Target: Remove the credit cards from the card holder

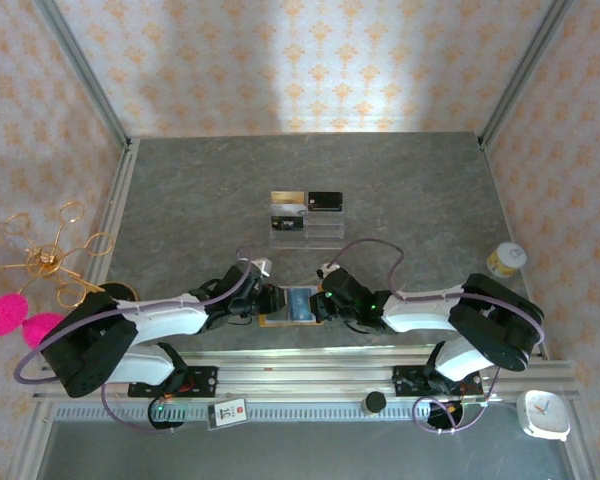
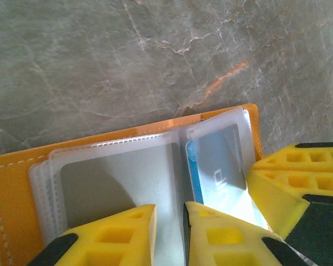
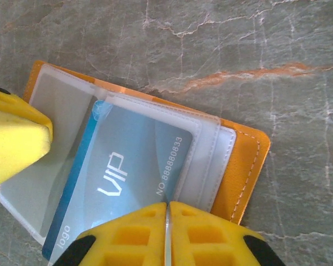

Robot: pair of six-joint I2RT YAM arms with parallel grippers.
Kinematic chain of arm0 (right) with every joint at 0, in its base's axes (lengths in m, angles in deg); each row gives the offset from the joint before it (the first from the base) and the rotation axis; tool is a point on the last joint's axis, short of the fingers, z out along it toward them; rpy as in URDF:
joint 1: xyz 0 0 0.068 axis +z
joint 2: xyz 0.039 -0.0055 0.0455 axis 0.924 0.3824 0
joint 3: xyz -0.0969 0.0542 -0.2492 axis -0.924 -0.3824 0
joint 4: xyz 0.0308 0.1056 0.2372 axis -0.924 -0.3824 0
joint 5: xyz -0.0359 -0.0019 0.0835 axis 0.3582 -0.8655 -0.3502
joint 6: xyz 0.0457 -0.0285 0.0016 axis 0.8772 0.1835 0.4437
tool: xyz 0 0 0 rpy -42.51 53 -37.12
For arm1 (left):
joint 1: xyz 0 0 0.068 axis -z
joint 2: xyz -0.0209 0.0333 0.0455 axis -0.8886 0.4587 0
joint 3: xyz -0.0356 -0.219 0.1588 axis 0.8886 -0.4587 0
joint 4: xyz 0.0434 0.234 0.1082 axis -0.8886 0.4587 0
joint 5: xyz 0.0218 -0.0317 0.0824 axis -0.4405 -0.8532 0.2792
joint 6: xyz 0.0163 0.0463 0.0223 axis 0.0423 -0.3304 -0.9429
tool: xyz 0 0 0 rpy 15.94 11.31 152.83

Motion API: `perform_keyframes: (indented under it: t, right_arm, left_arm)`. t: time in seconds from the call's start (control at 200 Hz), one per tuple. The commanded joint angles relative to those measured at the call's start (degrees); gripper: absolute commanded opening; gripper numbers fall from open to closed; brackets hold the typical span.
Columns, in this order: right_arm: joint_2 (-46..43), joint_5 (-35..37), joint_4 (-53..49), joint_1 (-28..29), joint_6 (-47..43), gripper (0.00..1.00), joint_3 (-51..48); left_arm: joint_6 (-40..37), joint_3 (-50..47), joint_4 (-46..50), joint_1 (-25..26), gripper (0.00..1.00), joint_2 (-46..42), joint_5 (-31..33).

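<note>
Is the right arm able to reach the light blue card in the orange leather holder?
Likely yes: the right tool seems shut on the edge of the light blue plastic VIP card, nothing blocking.

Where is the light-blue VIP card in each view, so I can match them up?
Top external: VIP card just below centre.
Left wrist: right of centre, blue stripe along its left.
Right wrist: centre-left, lettering readable.
Shared landmark: the orange card holder framing it.
</note>
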Motion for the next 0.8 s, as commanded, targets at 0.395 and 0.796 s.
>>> perform_keyframes:
  t: [0.395,0.796]
  right_arm:
    - [1.83,2.15,-2.9,0.17,1.41,0.1,-0.79]
    - [1.56,2.02,-2.57,0.29,1.52,0.1,-1.19]
  left_arm:
    - [0.88,1.26,-5.01,2.14,0.26,-1.79,-2.82]
    - [0.79,2.51,-5.01,2.86,0.25,5.08,-1.36]
